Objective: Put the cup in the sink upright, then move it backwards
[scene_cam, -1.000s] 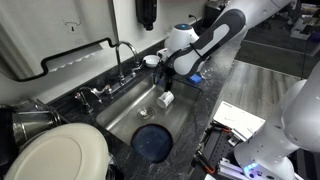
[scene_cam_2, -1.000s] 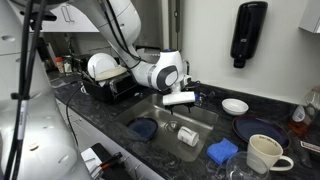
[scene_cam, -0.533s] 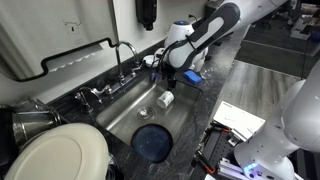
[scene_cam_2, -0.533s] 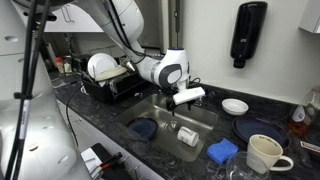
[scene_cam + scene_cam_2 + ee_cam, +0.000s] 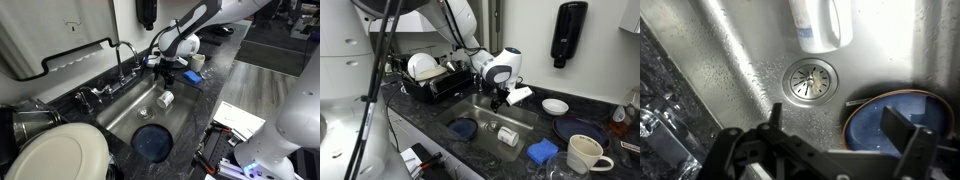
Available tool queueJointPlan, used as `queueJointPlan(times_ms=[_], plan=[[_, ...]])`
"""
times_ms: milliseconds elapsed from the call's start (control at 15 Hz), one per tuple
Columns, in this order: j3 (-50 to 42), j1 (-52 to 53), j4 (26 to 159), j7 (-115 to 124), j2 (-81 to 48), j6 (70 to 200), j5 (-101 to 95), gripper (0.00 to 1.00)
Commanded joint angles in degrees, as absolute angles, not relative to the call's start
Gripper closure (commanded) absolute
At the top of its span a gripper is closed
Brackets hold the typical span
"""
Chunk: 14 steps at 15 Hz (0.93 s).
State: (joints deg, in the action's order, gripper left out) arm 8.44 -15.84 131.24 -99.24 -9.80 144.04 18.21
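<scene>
1. The cup [image 5: 166,98] [image 5: 507,135] lay on its side on the floor of the sink [image 5: 118,108], not upright, as seen in both exterior views.
2. In the wrist view the cup [image 5: 818,22] sat at the top edge of the frame, just beyond the drain [image 5: 812,80], with part of it cut off by the frame.
3. A blue plate [image 5: 902,112] sat propped up at the sink's corner beside the drain, apart from the cup. In an exterior view the plate [image 5: 153,142] sat nearer the camera than the cup.
4. The claw [image 5: 832,112] was spread wide with nothing between its fingers [image 5: 775,112]. The gap between them framed the drain and the plate's edge.
5. Claw and cup were clearly apart, with no contact. The drain lay between the fingertips and the cup in the wrist view.
6. In both exterior views the claw [image 5: 167,74] [image 5: 499,99] hung above the sink, pointing down, higher than the cup and off to one side of it rather than over it.
7. The faucet [image 5: 124,55] stood at the sink's rim, beside the claw.
</scene>
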Motion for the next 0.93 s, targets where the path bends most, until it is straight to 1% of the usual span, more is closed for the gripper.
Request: queueJointPlan(times_ms=[0,67,267,400,600,867], plan=[[7.67,-23.81,124.66,-114.44,-15.67,134.14,20.08,0.0],[3.13,-21.61,123.43,-117.01,-16.55,132.17,20.1,0.0],[-0.65,-22.5,121.7,-122.99,-18.42,128.31,20.04,0.0],[-0.64,-23.07,122.17,-127.26,-18.18,127.64,25.08,0.0],[-0.1,-23.28,122.14,-130.54,-17.29,123.32,37.13,0.0],[-1.73,-20.87,123.33,-131.38,-16.78,125.09,46.14,0.0]])
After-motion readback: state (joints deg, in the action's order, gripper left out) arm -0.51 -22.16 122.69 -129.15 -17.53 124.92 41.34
